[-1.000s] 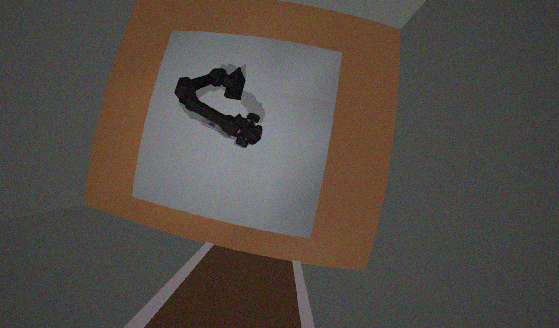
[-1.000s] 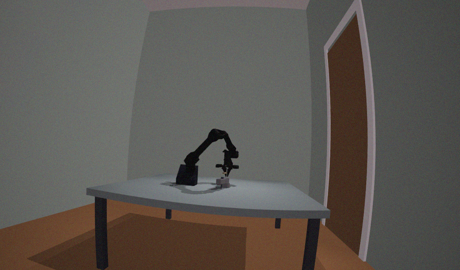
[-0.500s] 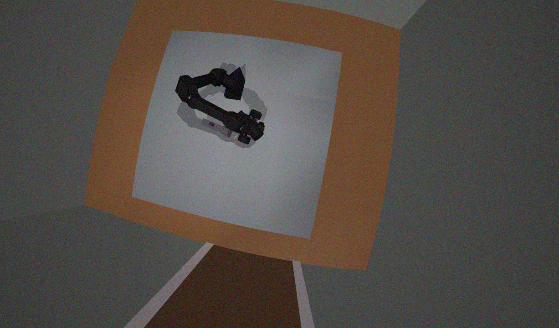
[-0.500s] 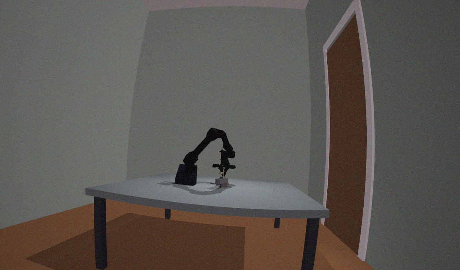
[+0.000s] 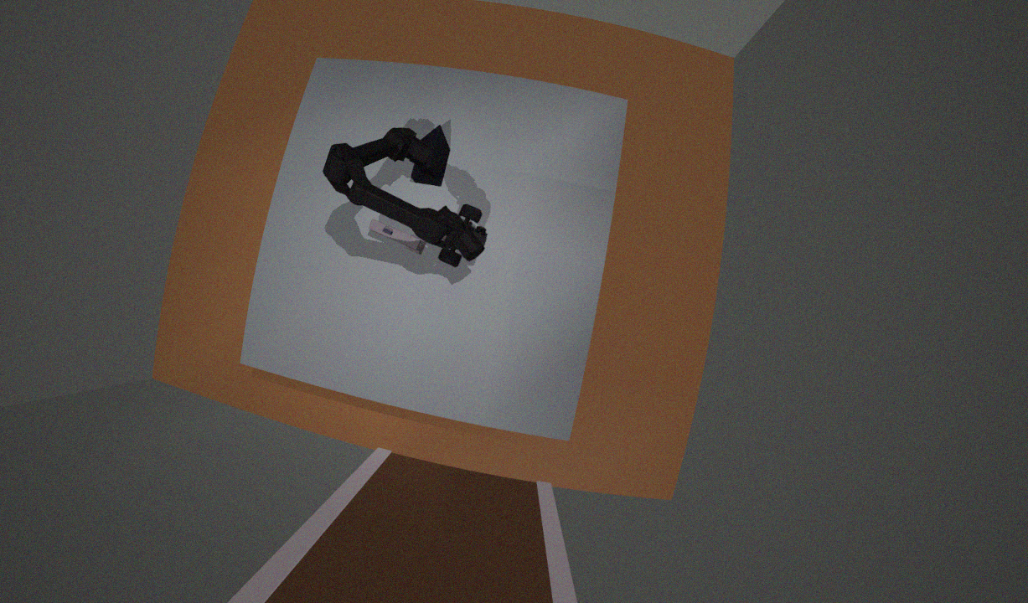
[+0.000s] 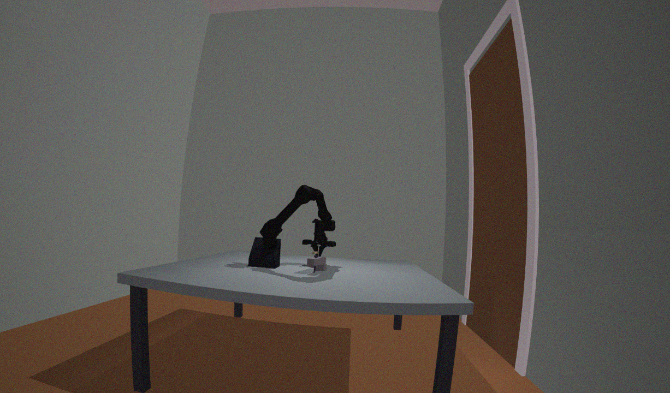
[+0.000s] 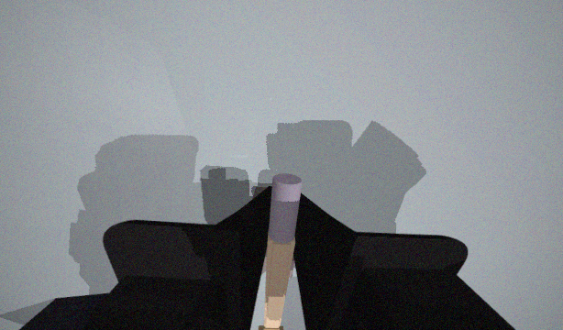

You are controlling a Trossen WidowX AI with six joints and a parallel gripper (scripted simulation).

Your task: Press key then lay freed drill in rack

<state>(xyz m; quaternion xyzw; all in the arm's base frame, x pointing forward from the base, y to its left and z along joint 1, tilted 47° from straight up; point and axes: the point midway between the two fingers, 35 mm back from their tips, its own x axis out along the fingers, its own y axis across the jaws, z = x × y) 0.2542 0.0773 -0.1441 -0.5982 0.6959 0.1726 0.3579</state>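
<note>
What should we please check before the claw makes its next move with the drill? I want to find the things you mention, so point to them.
1. Claw (image 5: 457, 238) (image 6: 318, 254) (image 7: 281, 192) shut on the drill (image 7: 281, 220): ok, its shank sits between the fingers.
2. Drill roughly in line with the fingers: ok, only a slight lean in the wrist view.
3. Arm base (image 5: 432, 161) (image 6: 265, 252) standing on the table (image 5: 427, 337) (image 6: 297, 288): ok.
4. Drill fully out of its socket: cannot tell, its far end is outside the wrist view.
5. Drill laid in the rack: not ok, the claw has it.
</note>
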